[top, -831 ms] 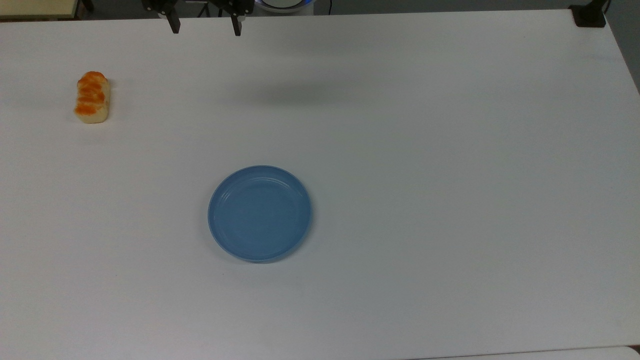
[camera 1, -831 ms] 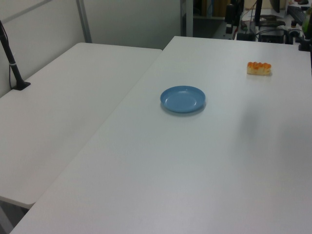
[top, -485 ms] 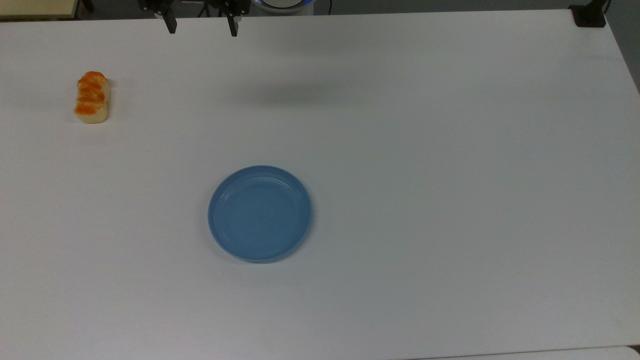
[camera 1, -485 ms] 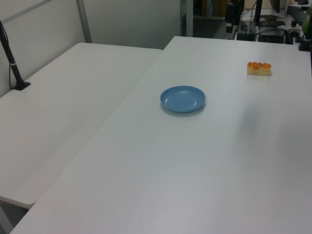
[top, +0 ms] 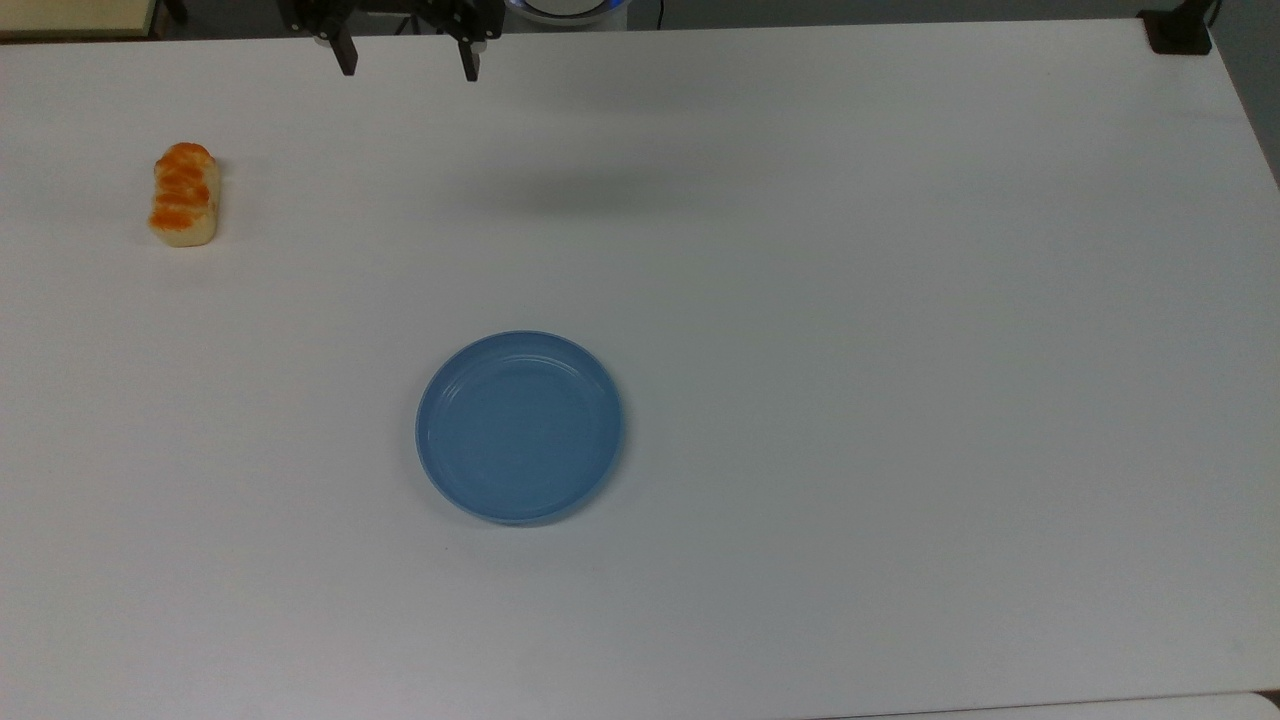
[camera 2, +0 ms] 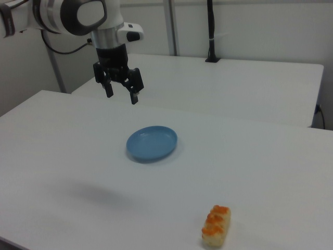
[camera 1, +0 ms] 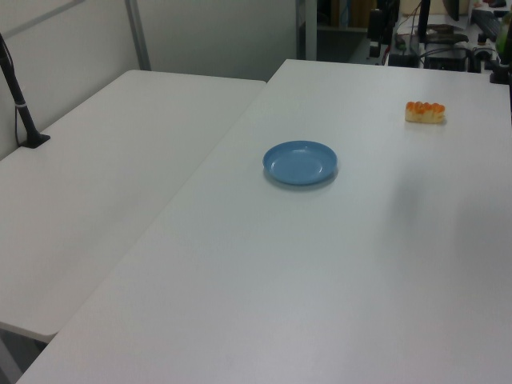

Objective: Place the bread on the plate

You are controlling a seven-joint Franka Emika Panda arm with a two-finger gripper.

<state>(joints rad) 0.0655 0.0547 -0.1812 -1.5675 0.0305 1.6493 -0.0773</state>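
Top view's frame takes in a broad white table (top: 900, 300) carrying two things. Largest after it is the plate (top: 520, 427), blue and round, lying near the table's middle and holding nothing. Smaller, the gripper (top: 407, 58) hangs in the air over the table's far edge, jaws spread wide apart with nothing between them. Smallest, the bread (top: 184, 195) lies on the table toward the top view's left edge, well apart from plate and gripper.
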